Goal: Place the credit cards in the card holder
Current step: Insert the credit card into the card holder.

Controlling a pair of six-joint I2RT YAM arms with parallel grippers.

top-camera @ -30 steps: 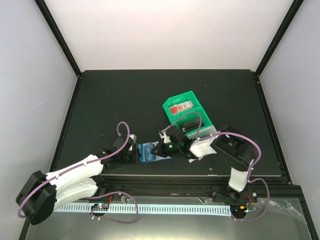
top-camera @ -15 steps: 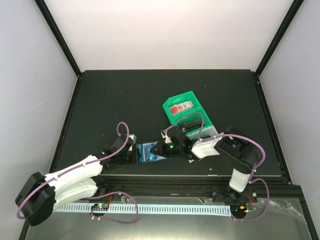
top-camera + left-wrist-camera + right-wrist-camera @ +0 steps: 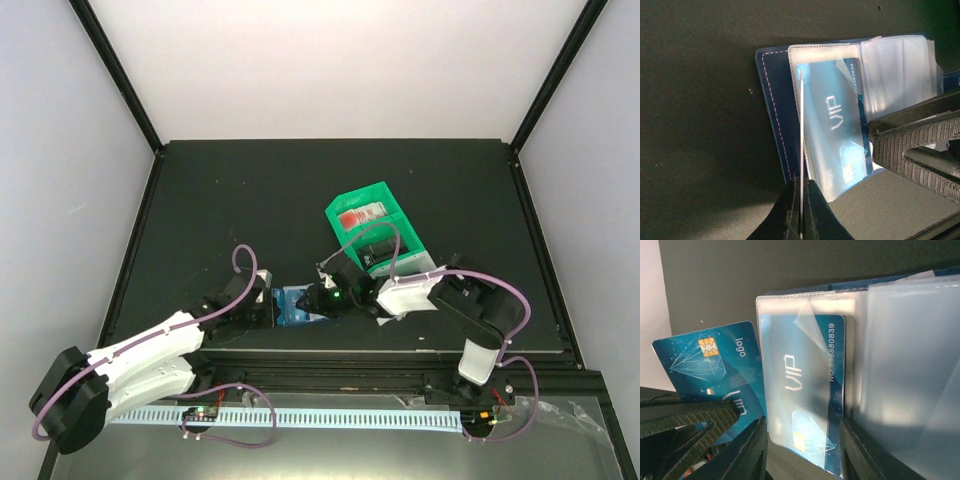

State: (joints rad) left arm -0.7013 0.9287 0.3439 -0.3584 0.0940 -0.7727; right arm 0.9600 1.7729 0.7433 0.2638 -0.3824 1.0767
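Matte black table (image 3: 250, 200); glossy rectangular card (image 3: 705, 360).

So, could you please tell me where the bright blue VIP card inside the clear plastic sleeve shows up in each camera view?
Top external: the bright blue VIP card lies within the small blue patch, just left of centre, in the lower half.
Left wrist: picture centre, lettering sideways.
Right wrist: centre, lettering sideways again.
Shared landmark: the dark navy card holder lying open around it.

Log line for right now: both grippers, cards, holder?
left gripper: shut on credit card, edge-up | right gripper: open at clear sleeve | other credit card: inside that sleeve | card holder: lying open
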